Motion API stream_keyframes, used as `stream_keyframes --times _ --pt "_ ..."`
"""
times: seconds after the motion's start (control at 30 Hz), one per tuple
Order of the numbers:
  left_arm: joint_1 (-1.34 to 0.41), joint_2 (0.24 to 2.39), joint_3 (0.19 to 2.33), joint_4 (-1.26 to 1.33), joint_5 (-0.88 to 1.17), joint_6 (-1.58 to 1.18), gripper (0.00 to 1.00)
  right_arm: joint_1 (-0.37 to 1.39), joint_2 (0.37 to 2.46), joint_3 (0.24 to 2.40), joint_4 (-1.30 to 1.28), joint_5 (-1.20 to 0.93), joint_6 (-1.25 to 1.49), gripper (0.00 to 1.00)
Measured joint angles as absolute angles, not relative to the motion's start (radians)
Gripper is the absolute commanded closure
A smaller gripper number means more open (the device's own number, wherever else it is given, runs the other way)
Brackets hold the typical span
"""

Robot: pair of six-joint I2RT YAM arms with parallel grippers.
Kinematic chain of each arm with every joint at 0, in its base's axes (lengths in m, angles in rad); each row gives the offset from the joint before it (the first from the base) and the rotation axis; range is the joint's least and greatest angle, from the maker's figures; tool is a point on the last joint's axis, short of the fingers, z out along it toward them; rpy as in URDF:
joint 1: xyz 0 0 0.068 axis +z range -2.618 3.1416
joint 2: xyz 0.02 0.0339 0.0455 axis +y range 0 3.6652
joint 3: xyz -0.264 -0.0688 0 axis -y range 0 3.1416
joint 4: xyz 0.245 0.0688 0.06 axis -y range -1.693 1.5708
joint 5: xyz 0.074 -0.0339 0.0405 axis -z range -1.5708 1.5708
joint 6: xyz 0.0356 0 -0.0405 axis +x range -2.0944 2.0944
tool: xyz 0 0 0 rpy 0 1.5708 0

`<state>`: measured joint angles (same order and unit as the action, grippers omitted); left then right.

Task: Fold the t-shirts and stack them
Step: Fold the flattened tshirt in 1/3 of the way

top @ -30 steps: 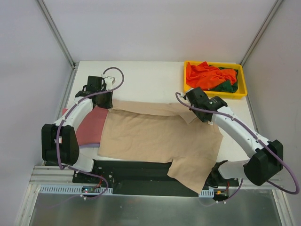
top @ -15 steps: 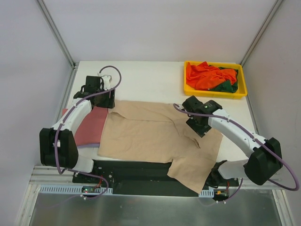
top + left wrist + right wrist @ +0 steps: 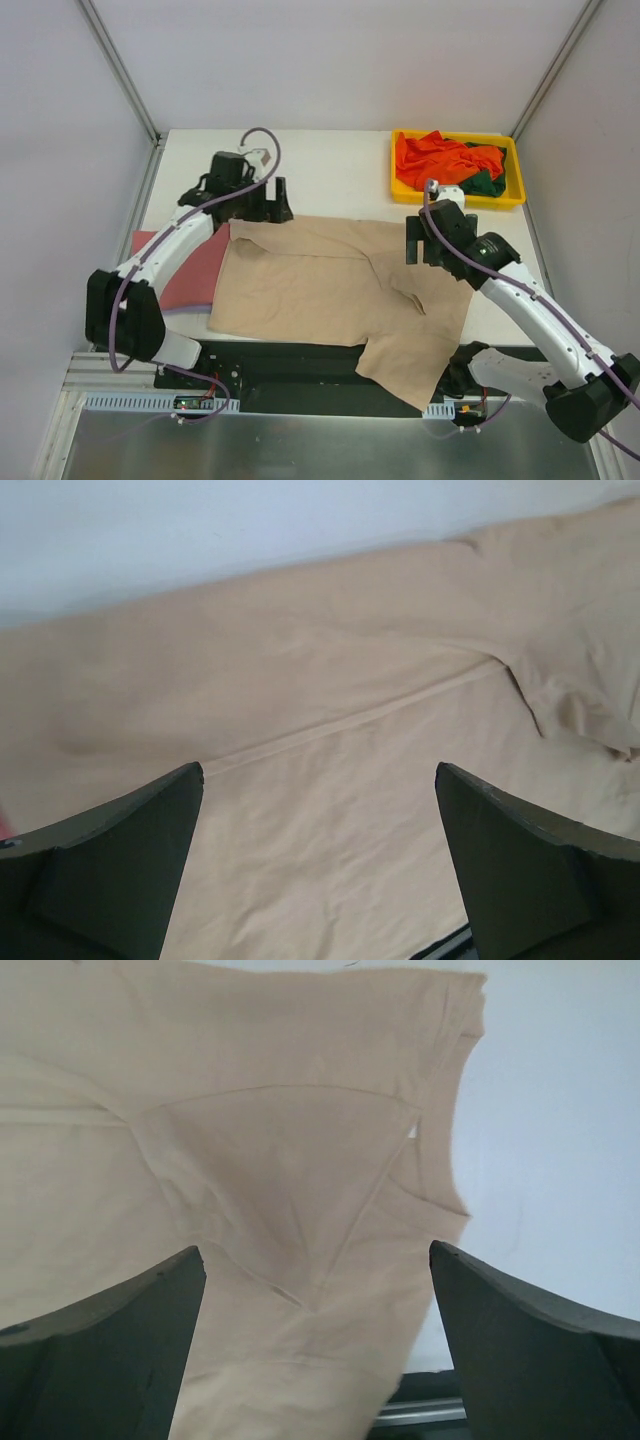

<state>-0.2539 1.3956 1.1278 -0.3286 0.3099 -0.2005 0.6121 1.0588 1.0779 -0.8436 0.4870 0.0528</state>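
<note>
A large tan t-shirt [image 3: 320, 285] lies spread across the table, its right sleeve folded inward and a lower corner hanging over the near edge. A dusty red t-shirt [image 3: 195, 268] lies folded at the left, partly under the tan one, with a pale lilac edge [image 3: 188, 309] showing beneath it. My left gripper [image 3: 279, 200] hovers open above the tan shirt's far left edge. My right gripper [image 3: 417, 247] hovers open above the folded sleeve. The wrist views show tan cloth [image 3: 330, 810] [image 3: 290, 1180] below the open left gripper [image 3: 318, 772] and right gripper [image 3: 315, 1250], with nothing held.
A yellow tray [image 3: 510, 199] at the back right holds bright orange shirts [image 3: 435, 158] and a dark green one [image 3: 482, 185]. White table [image 3: 330, 165] shows behind the tan shirt. A black rail [image 3: 290, 365] runs along the near edge.
Both grippers opened and let go of the tan shirt, then rose off it. The right one first carried the sleeve inward; the left one moved right along the far edge.
</note>
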Motion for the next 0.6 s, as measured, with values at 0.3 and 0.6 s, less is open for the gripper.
stream_keyframes --times 0.3,0.6 --pt "-0.348 1.649 1.128 -0.329 0.21 -0.302 0.01 0.35 1.148 0.897 -0.701 0.244 0.3 0.04" --pt "-0.339 1.697 1.072 -0.366 0.097 -0.307 0.01 0.204 1.37 0.87 -0.628 0.122 0.31 0.01"
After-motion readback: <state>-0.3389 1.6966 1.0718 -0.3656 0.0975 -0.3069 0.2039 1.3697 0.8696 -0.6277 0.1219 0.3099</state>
